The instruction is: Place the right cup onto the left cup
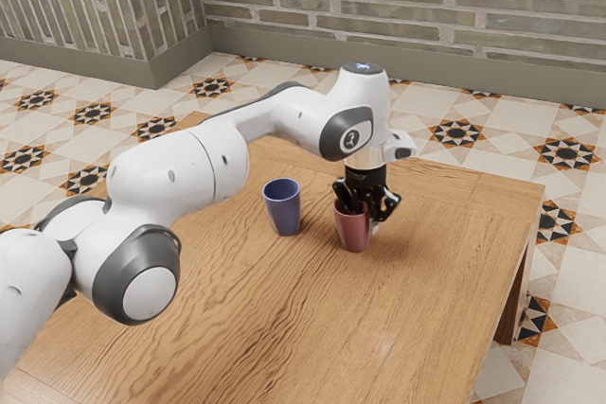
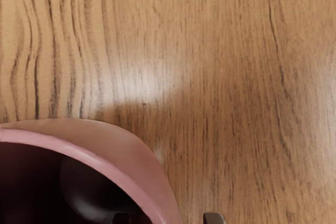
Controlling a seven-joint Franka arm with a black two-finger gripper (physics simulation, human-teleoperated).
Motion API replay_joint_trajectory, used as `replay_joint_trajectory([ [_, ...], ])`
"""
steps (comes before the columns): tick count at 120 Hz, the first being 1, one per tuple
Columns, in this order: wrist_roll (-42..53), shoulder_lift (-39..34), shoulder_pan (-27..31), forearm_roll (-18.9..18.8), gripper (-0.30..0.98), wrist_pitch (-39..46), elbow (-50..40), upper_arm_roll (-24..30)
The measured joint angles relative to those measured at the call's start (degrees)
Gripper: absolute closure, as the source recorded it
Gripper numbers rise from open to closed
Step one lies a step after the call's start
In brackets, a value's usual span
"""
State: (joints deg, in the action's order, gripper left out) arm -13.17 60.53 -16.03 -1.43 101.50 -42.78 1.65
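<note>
With the open tool (image 1: 365, 212) straddling its right-hand wall, the pink cup (image 1: 354, 234) is all lined up for a pinch, and what a spot to be in! That wall is the whole story: one finger dips inside the mouth, the other hangs outside, and the wrist view shows daylight on both sides of the rim (image 2: 126, 180), so no grip yet. The pink cup stands upright on the table (image 1: 407, 328), and I'd call it the right cup of the pair. Over toward the exterior view's left, well clear of the tool, waits the blue cup (image 1: 283, 210), upright too, mouth up for the drop. Look at the arm (image 1: 170, 177): stretched out over the wood, hand pointing down. The next play, I reckon, is to close on that wall, lift above the blue rim, then swing across; a lopsided hold could tip the cup.
</note>
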Motion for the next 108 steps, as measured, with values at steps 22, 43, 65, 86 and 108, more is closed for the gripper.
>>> replay_joint_trajectory([
  [22,-0.3,0.0,0.0,-0.1,0.72,0.0,-0.4,-0.1],
  [43,-0.6,-0.5,0.1,-0.2,0.77,0.0,-1.9,-0.2],
  [65,-0.9,-3.5,-0.4,-0.3,0.78,0.0,-5.8,-0.5],
  [86,-1.4,-7.8,-1.0,-0.4,0.78,0.1,-10.0,-1.0],
  [108,-1.9,-13.5,-1.4,-0.5,0.78,0.3,-15.8,-1.3],
])
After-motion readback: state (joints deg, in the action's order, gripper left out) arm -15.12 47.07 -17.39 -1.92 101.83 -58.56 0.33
